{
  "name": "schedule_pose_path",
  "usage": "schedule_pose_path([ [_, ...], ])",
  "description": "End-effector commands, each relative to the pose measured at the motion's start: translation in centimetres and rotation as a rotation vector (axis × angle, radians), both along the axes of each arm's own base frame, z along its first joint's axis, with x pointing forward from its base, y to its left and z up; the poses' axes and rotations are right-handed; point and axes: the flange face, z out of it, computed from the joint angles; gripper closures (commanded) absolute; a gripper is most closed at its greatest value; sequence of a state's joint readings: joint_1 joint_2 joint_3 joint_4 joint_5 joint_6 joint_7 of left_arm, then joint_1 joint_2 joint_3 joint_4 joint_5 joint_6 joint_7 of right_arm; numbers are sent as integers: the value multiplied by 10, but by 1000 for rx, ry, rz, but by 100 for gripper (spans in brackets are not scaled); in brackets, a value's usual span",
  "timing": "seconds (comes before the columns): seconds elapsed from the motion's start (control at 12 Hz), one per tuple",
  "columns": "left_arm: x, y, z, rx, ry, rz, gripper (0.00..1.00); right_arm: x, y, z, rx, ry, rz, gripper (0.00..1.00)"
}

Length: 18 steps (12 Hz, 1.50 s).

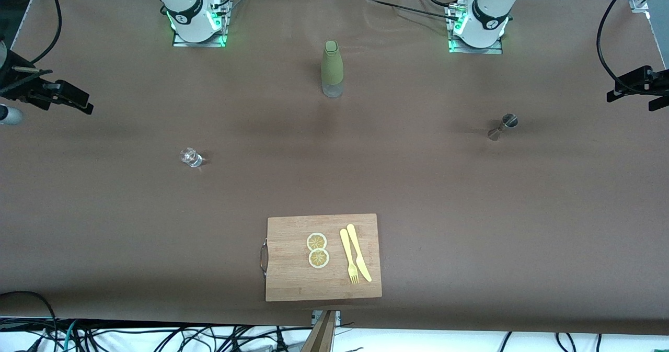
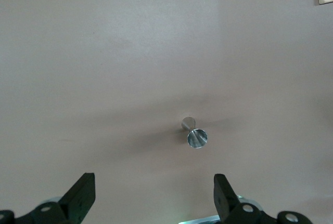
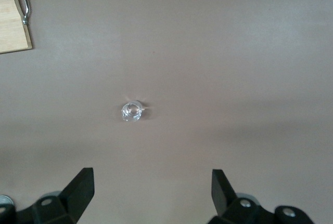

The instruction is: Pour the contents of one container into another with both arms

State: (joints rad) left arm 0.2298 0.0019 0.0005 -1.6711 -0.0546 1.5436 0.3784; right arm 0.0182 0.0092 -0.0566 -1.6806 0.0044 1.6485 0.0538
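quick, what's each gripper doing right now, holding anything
Left gripper: open, holding nothing, up over the metal jigger.
Right gripper: open, holding nothing, up over the small clear glass.

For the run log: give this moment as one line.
left gripper: open, above jigger | right gripper: open, above glass | nothing held

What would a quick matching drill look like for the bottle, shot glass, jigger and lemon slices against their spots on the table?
Things:
1. green bottle
2. clear shot glass
3. metal jigger
4. lemon slices

Places:
A. on the cutting board
B. toward the left arm's end
C. between the two bases
D. toward the right arm's end

Pairs: 1-C, 2-D, 3-B, 4-A
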Motion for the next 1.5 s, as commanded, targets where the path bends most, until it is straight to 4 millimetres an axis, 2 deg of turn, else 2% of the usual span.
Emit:
schedule_pose_path([
  [0.0,-5,9,0,-21,8,-9,0,3,9,-10,17,27,31,0],
  [0.08,-3,12,-4,-30,11,-48,0,6,19,-15,17,36,53,0],
  [0.25,-9,37,-14,-64,9,-144,0,2,28,-17,18,70,78,0],
  [0.5,-9,72,-42,-173,-5,-222,0,5,31,-24,22,82,142,0],
  [0.67,-9,94,-62,-267,-41,-288,0,11,34,-35,49,87,246,0],
  [0.83,-10,117,-81,-354,-100,-362,0,14,28,-45,61,108,302,0],
  [1.0,-12,139,-104,-438,-159,-439,0,15,10,-48,69,105,342,0],
  [1.41,-28,187,-180,-639,-343,-613,0,14,-31,-53,236,41,569,0],
])
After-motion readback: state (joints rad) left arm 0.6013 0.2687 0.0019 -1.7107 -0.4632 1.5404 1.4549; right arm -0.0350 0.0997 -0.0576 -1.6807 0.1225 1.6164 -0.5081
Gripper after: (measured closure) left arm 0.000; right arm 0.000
